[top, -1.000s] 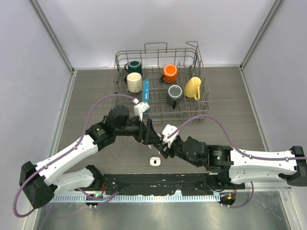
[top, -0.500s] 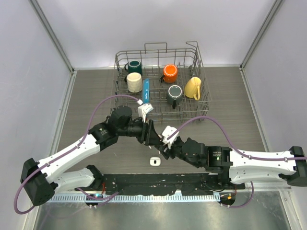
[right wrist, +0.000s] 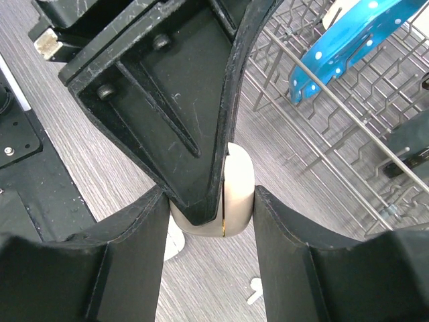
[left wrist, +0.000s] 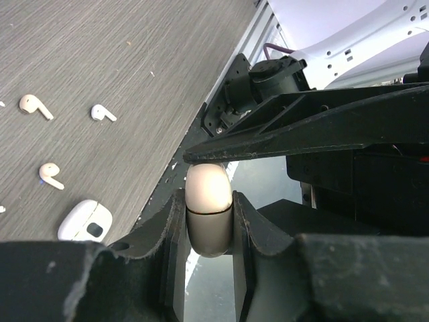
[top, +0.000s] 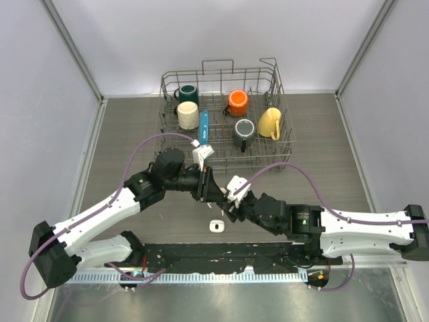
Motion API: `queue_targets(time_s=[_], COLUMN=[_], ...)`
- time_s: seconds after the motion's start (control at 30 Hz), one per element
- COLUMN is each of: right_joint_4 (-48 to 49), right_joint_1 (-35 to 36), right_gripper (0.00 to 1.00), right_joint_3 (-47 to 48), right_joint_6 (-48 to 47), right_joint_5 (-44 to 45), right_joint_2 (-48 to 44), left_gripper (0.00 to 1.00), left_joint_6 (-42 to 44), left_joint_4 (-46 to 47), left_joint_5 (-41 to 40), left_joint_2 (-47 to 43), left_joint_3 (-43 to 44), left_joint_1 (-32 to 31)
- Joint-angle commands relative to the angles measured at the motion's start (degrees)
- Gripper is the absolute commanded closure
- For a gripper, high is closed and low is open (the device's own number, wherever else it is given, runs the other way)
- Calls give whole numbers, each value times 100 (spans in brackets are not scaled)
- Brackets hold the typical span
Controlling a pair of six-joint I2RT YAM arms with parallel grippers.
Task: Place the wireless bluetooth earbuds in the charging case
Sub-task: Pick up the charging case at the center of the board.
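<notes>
**Surface and room.** Table (top: 127, 127), grey wood-grain laminate with fine streaks. It is enclosed by plain pale lavender walls (top: 40, 94) at left, back and right, with metal rails along the side edges.

**Dish rack** (top: 285, 137), grey wire, at the back centre of the table. Contents, left to right:
- dark green mug (top: 188, 93)
- cream ribbed mug (top: 188, 117)
- blue plastic piece (top: 204, 127), standing on edge
- glossy orange mug (top: 237, 102)
- dark grey mug (top: 244, 132)
- yellow mug (top: 269, 123)

**Earbuds, left wrist view.** All three are stemmed, smooth plastic, lying loose and apart on the table.
- pale pink-beige earbud (left wrist: 33, 104)
- white earbud (left wrist: 102, 113)
- lower earbud (left wrist: 48, 174), pale

**White charging case** (left wrist: 84, 221), rounded, with a dark recess showing. It lies on the table near the front edge, just beside the lower earbud.

**Beige charging case** (left wrist: 208, 191), a smooth matte oval with a thin seam around its middle. It is held off the table between the two grippers, in front of the rack.

**Left gripper** (left wrist: 208, 202), black with scuffed plastic. Its fingers (left wrist: 173, 228) are drawn narrow and clamp the beige charging case on both sides at the seam.

**Right gripper** (right wrist: 211, 200), black, meets it head-on. Its fingers (right wrist: 281, 255) are about half open and press opposite sides of the same case. One left finger crosses between them.

**Arms.** White shells with black joints, and a purple cable (top: 144, 142) looped over each.
</notes>
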Motion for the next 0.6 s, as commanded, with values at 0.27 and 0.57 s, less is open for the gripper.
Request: queue_targets(time_s=[0.27,0.57], right_joint_4=[-92,-988], right_joint_1=[37,-208], right_gripper=[31,1], right_joint_3=[318,582], right_joint_6=[848,2673], right_joint_5=[390,1015], right_joint_2=[-125,-889], left_gripper=[100,100], left_joint_6=[275,1030], left_joint_4=[-106,-362], left_joint_5=[-1104,-3786], left_joint_2=[-394,-1772], left_joint_3=[-86,-305], left_joint_1=[-10,16])
